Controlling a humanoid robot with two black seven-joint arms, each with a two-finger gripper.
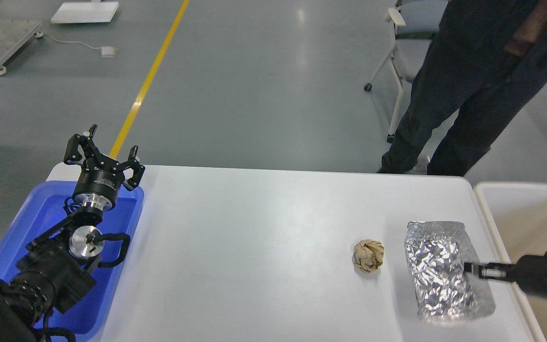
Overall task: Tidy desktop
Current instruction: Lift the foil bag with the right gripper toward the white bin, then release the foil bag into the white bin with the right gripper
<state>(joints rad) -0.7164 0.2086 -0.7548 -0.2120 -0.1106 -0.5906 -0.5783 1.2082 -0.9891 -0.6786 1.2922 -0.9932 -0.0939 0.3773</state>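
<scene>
The white desktop [254,237] carries a crumpled brown paper ball [368,255] at the right of centre. Just right of the ball is a crinkled silver foil bag [437,266]. My right gripper [472,270] comes in from the right edge and is shut on the foil bag's right side, holding it tilted up off the desktop. My left gripper [107,152] is open and empty, raised above the far end of the blue tray [31,223] at the left.
A cream-coloured bin [525,209] stands against the desktop's right edge. A person in dark clothes [468,95] stands behind the far right corner, beside a chair [406,28]. A yellow floor line runs behind the table.
</scene>
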